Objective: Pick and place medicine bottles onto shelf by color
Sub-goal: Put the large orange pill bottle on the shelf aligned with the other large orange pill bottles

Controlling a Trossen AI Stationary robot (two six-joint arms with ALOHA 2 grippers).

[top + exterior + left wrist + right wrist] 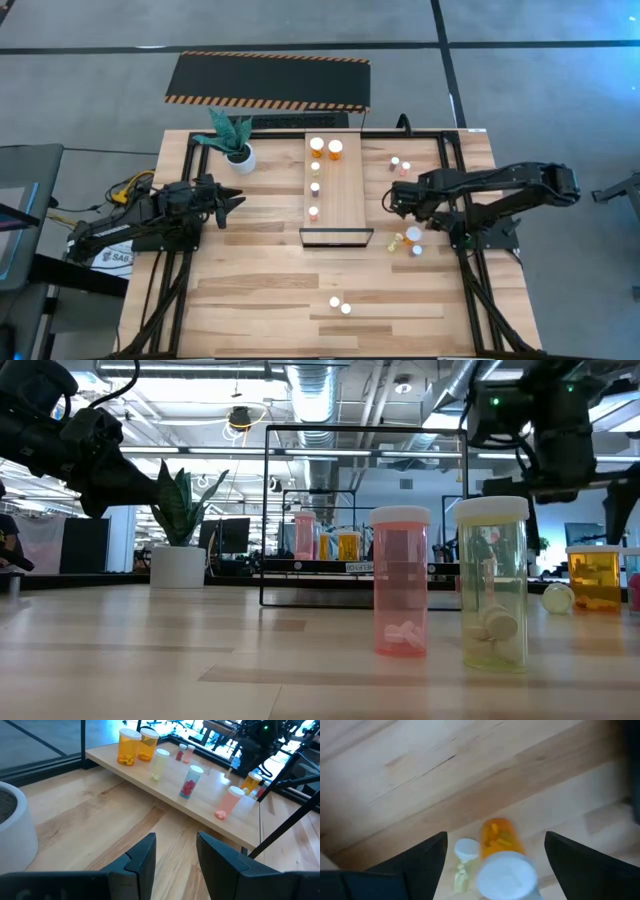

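Right pincer wide open and empty above an orange medicine bottle standing on the tabletop, just right of the shelf. Best lowered squarely astride the cap, clear of the toppled yellowish bottle alongside. Left pincer partly open, empty, waiting left of the shelf.

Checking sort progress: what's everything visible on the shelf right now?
The shelf is a long pale smooth wood board, raised slightly above the plank tabletop, with a dark wire frame at one short end. Five white-capped bottles stand upright along one long edge: two orange bottles side by side at the far end, then a yellowish one, a purple one and a pink one. Neither tool touches it.
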